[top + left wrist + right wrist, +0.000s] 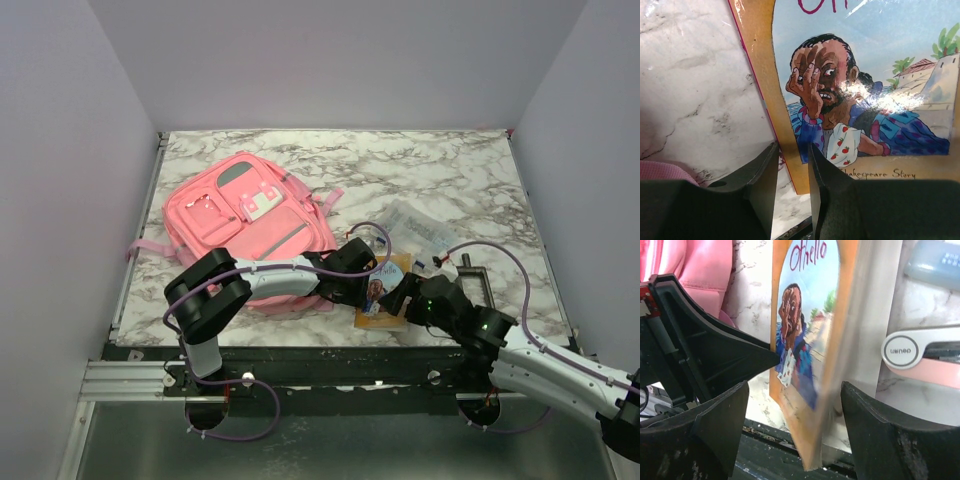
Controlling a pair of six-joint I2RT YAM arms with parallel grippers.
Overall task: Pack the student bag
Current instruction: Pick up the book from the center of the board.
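The student bag (240, 215) lies flat on the marble tabletop (450, 170), in the rear-left part near the left edge. Its grey-trimmed front pockets and white patch face up, and a pink strap trails off toward the left edge. Just to the right of it, close to the front edge and about midway along, a thin book (383, 290) with an orange border is propped up on its edge, tilted rather than lying flat. Its cover reads "Othello" and shows a man with a hand pressed to his face. The left arm reaches across the bag's near corner to it, and the left claw (792, 160) has its two fingers set narrowly on either side of the book's orange margin. From here it looks to be pinching the book, though the contact itself is hard to make out. The right claw (794, 405) comes in from the other side with its fingers spread wide, one on each face of the book's lower corner, neither seeming to touch it. A clear pouch (420, 228) lies behind the book toward the right, and a white-and-pink object (920, 357) with a round end sits just beside the book.
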